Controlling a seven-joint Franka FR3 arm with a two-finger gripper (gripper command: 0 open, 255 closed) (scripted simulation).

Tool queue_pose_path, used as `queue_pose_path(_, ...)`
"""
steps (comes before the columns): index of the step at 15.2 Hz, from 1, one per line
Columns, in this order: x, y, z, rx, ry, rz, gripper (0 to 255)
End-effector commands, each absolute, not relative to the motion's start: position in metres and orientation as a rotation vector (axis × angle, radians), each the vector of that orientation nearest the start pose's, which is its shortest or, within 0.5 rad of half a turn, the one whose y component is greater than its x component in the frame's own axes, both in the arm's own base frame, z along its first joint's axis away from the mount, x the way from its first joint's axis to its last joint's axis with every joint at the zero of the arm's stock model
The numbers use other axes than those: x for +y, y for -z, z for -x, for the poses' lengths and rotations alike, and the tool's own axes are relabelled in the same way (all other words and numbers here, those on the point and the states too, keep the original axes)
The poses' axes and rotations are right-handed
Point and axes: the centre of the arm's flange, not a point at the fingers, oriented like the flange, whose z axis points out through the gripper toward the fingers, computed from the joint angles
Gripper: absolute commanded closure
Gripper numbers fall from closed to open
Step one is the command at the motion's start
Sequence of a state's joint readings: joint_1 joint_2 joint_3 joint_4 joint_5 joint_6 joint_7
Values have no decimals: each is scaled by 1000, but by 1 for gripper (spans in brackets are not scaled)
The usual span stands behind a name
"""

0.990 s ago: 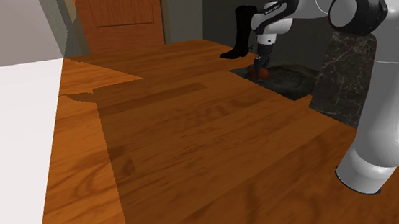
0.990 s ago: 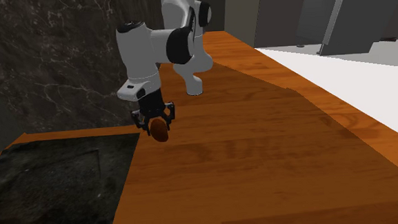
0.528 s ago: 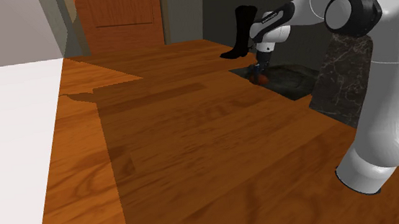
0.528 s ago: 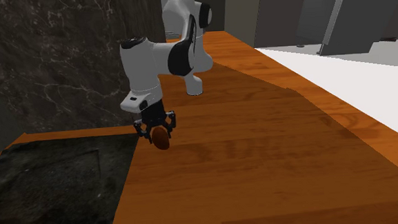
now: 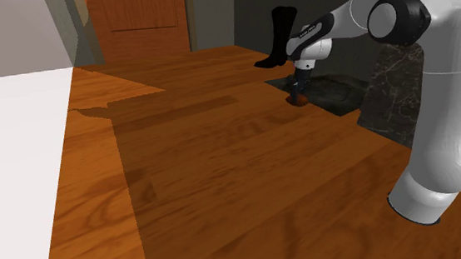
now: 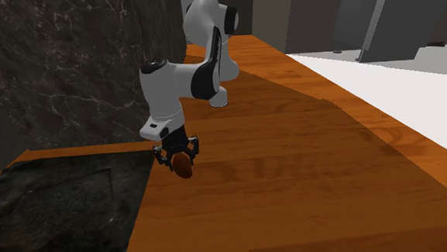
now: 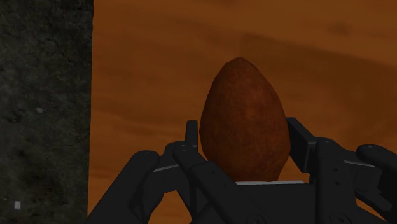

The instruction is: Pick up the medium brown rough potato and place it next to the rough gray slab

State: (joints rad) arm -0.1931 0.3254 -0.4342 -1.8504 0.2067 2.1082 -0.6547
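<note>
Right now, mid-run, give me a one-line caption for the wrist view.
Black gripper clasping the brown potato, wooden surface beyond and the rough dark gray slab alongside.

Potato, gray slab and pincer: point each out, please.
potato [image 7: 243,121], wrist view, middle of its brown skin.
gray slab [image 6: 63,206], second exterior view, bare top face.
pincer [image 6: 180,154], second exterior view, midway between its fingertips.

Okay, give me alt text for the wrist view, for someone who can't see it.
A brown, egg-shaped potato is clasped in the black gripper, above an orange-brown wooden surface. A rough dark grey slab lies to one side of it.
</note>
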Motion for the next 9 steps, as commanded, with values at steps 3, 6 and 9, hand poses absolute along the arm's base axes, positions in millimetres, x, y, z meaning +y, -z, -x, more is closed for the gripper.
queue_pose_path(3, -343, -341, -518, 99, -2, 3089, 255)
queue_pose_path(6, -343, -341, -518, 99, -2, 3089, 255)
queue_pose_path(9, -343, -341, -518, 99, -2, 3089, 255)
